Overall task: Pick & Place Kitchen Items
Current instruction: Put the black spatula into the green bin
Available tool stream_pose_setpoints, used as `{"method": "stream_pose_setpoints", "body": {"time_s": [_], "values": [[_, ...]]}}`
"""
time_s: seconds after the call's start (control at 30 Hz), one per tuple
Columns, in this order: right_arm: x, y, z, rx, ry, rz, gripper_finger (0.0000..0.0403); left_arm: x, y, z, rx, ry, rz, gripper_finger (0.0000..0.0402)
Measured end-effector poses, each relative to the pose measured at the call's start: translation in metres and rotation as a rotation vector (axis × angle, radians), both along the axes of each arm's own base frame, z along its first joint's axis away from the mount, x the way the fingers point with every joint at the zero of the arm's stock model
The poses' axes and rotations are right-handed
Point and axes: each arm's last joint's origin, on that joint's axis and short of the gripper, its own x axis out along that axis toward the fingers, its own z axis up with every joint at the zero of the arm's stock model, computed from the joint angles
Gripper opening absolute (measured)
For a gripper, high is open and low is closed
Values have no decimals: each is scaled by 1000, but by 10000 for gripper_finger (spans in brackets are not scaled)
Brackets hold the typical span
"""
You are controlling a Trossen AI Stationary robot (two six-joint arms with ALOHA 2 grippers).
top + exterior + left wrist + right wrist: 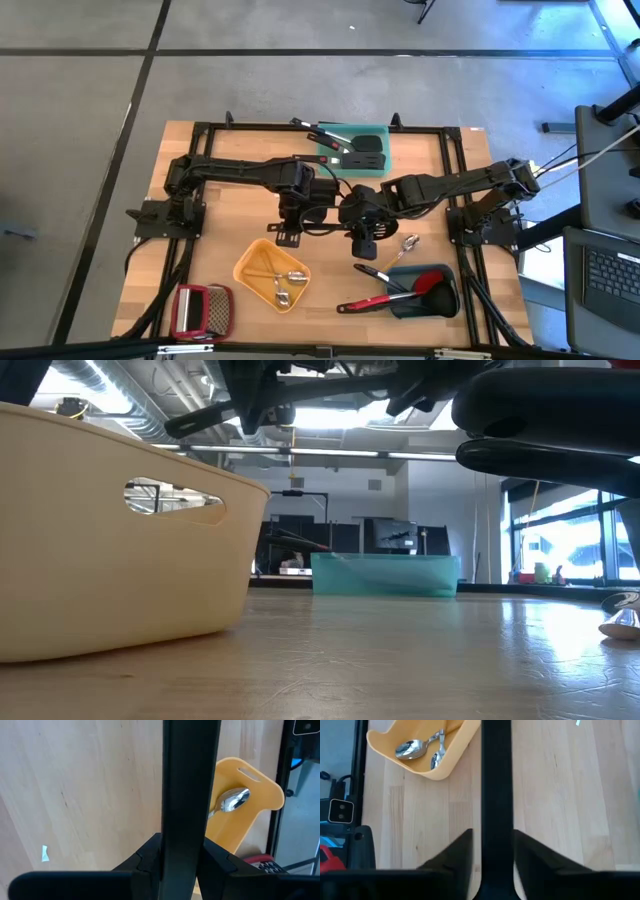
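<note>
Black, flat and straight-sided, the utensil handle (190,780) runs between the fingers of both claws. We see it lifted above the middle of the table (225,215). It sits between the teal tray (350,170) at the far edge and the yellow tray (245,265) towards the near edge.

The left gripper (182,847) is clamped on this handle. The right gripper (492,837) sits around the same handle, and we cannot tell whether it truly grips.

That doubt is, in our judgement, the main risk. If the left claw lets go before the right one has bitten, the smooth, slim plastic could slide through and drop onto the wood. If both pull while clamped, the long handle could twist or lever out of one grip. The two wrists are crowded together, so a careless swing could knock them against each other. A low pass could also catch a tray rim.

The yellow tray is glossy moulded plastic with rounded corners and a slot handle. It holds small polished metal spoons (410,748), rounded and mirror-bright. One more shiny spoon (408,243) lies loose on the pale planked wood near the grey-blue tray (448,300) at the near right corner. A red-framed grater (203,308) rests at the near left corner.
</note>
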Motion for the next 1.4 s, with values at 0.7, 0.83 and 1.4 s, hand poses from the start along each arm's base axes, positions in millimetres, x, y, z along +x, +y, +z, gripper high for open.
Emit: {"method": "stream_pose_setpoints", "body": {"time_s": [0.7,0.83,1.4], "values": [[-27,26,19,-7,-33,-65,63,-24,7,60,244,-344,123,192],[-33,39,19,7,-22,-55,61,-28,7,86,204,-549,149,201],[-66,88,16,-18,45,21,12,-19,15,129,172,-956,405,200]]}}
